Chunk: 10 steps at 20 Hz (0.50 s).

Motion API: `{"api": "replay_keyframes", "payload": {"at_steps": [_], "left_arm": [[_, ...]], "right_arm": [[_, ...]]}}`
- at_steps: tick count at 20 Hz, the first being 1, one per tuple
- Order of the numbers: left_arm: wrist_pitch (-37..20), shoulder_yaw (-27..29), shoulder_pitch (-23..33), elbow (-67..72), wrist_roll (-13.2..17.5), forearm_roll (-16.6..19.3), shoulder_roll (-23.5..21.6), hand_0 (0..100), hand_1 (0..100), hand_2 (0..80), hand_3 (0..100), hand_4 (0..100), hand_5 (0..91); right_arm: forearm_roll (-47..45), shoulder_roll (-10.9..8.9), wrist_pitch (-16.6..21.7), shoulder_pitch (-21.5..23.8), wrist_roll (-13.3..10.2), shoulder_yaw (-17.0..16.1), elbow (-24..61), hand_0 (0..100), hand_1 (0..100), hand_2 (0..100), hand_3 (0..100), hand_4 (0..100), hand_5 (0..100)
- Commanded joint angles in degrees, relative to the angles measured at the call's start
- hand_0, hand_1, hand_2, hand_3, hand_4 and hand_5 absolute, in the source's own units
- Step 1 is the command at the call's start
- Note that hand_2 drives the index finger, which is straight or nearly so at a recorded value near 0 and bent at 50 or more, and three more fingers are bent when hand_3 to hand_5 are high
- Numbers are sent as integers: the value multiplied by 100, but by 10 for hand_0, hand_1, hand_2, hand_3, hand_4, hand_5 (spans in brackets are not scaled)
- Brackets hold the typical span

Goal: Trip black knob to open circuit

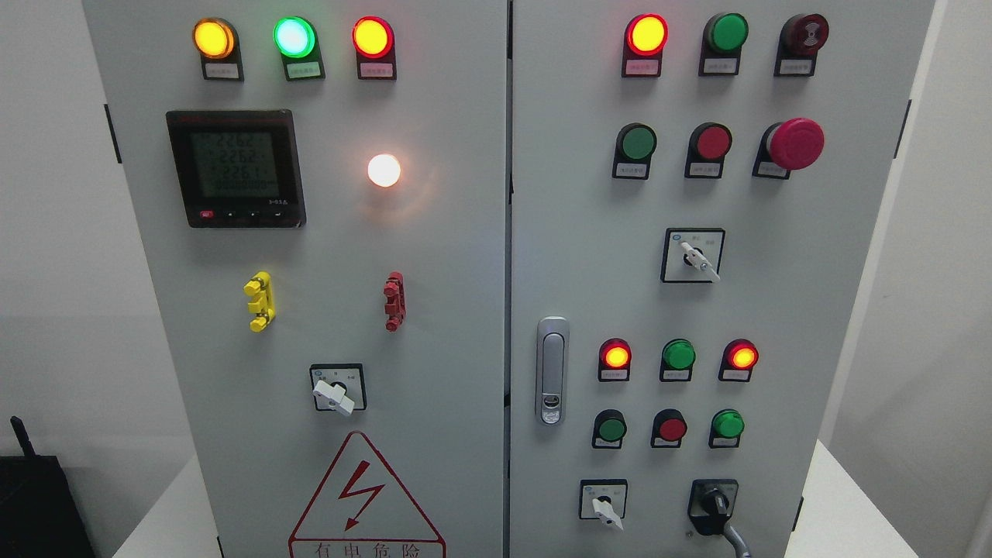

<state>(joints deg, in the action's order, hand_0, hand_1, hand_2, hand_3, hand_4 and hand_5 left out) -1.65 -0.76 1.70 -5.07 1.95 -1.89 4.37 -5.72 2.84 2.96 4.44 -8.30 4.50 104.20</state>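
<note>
One black knob (714,504) low on right cabinet door (775,310), square black base; no hand visible.

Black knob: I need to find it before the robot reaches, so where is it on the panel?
In the head view, the black knob sits at the bottom of the right door, right of a white-handled switch and below a green button.

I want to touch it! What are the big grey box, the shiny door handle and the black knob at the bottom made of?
The grey cabinet door looks like painted sheet metal, matte and flat. The silver oblong door handle seems polished metal or chromed plastic, since it glints. The black rotary knob looks like dull hard plastic, probably.
</note>
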Motion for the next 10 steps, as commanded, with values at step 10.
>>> {"api": "replay_keyframes", "payload": {"at_steps": [10], "left_arm": [[-2,5,-11,6,-2,-14,3,120,389,0,0,0,0]], "right_arm": [[45,76,64,-31,-5,227,206,948,974,0,1000,1000,921]]}}
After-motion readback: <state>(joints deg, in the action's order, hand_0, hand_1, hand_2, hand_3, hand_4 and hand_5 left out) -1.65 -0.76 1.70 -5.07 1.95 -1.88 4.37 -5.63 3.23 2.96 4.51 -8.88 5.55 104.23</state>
